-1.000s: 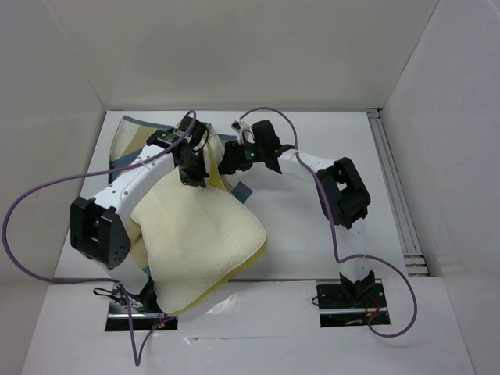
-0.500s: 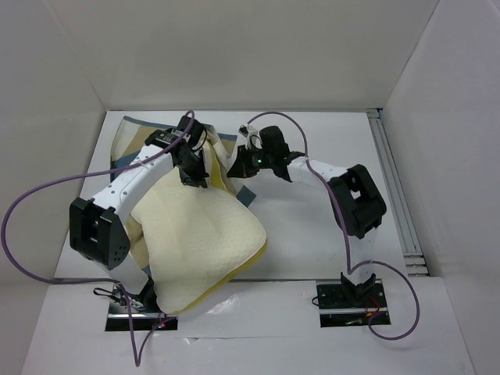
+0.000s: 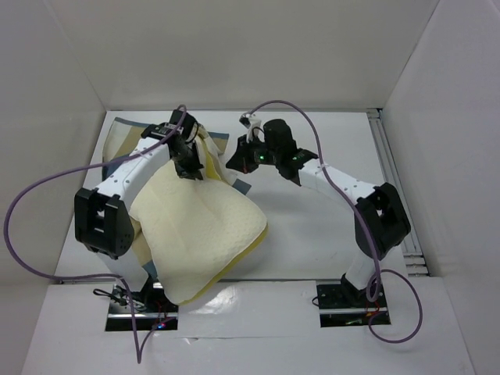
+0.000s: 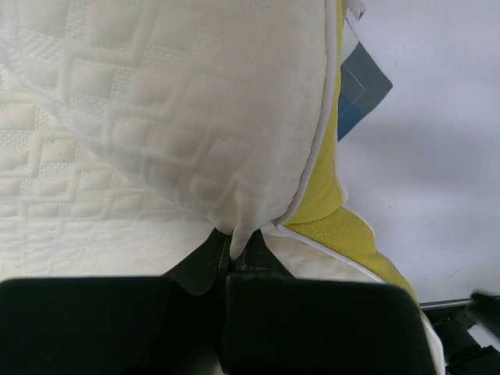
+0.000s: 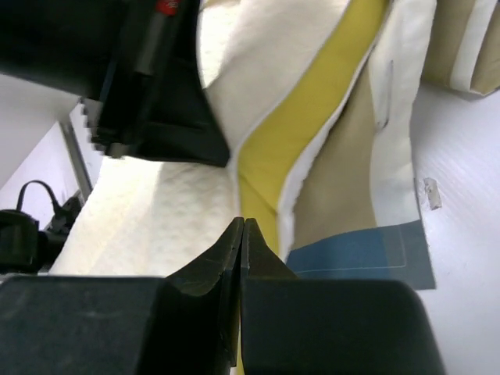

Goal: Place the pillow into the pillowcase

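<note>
Now that my right tool (image 5: 241, 226) has snapped shut at the yellow edge of the pillow (image 3: 199, 226), catching nothing I can confirm, my left tool (image 4: 234, 246) pinches a fold in its top face above the pillowcase (image 3: 125, 137); insertion, I judge, hasn't begun

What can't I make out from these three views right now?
- Pillowcase mouth: top view, buried under the pillow.
- Right hand grip: right wrist view, tips shut, but it doesn't show whether any fabric sits between them.
- Rest of the pillowcase: left wrist view shows only a blue corner; the pillow fills the frame.
</note>
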{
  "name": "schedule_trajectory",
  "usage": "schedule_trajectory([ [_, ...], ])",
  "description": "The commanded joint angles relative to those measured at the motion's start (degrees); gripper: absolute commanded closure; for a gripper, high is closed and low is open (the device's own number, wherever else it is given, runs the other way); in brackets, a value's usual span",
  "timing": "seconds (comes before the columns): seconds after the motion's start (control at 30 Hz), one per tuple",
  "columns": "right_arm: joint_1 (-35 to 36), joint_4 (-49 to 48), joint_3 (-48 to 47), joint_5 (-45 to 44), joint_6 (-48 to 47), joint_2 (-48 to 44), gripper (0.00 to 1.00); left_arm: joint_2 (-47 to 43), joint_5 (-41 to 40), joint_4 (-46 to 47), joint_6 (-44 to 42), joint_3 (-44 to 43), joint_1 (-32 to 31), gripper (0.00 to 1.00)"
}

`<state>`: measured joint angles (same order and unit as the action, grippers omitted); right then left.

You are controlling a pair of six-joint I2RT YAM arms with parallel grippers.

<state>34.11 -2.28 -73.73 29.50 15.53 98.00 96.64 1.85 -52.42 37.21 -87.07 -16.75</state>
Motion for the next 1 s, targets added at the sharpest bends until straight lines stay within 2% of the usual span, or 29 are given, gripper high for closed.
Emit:
schedule_trajectory([
  [0.0, 1.1, 5.2, -3.0, -6.4, -3.7, -2.6, 1.0, 1.3, 2.2, 2.8, -1.5, -5.7, 0.6, 1.0],
  [0.03, 1.1, 6.7, -4.8, -7.4, -5.1, -0.9, 1.0, 1.3, 2.2, 2.8, -2.4, -5.7, 0.6, 1.0],
  [0.1, 0.4, 10.4, -13.4, -7.4, -6.2, 4.1, 0.67, -0.2, 2.2, 1.4, -2.9, -5.7, 0.6, 1.0],
  [0.13, -0.1, 13.4, -16.3, -7.4, -7.0, 9.8, 0.6, -0.8, 2.2, 1.4, -3.5, -5.1, 0.6, 1.0],
  [0.17, -0.1, 14.7, -19.1, -8.0, -7.0, 12.5, 0.44, -1.6, 2.2, 1.4, -3.5, -4.5, 0.6, 1.0],
  [0.23, -0.1, 15.2, -25.9, -8.8, -7.0, 18.9, 0.36, -3.9, 2.2, 1.4, -3.5, -2.6, 0.6, 1.0],
  [0.27, -0.1, 16.1, -29.6, -9.4, -6.5, 20.6, 0.26, -4.6, 2.2, 1.4, -3.5, -1.5, 0.6, 1.0],
  [0.4, -0.1, 18.1, -36.2, -7.9, -5.9, 27.1, 0.19, -6.8, 2.2, 0.8, -3.5, 0.0, 1.1, 1.0],
  [0.53, -0.1, 18.1, -38.2, -4.5, -5.3, 30.7, 0.19, -9.0, 2.2, 0.2, -3.5, 1.2, 1.1, 1.0],
  [0.6, -0.1, 18.1, -37.5, -1.4, -6.6, 30.7, 0.19, -9.0, 2.2, -0.3, -3.5, 1.2, 1.1, 1.0],
  [0.73, 0.4, 12.9, -32.8, 3.6, -7.2, 29.6, 0.15, -9.5, 2.2, -0.3, -3.5, 1.2, 1.1, 1.0],
  [0.97, 0.4, 4.1, -29.6, 10.2, -7.2, 27.4, 0.15, -10.2, 2.2, -0.8, -4.1, 1.2, 1.1, 1.0],
])
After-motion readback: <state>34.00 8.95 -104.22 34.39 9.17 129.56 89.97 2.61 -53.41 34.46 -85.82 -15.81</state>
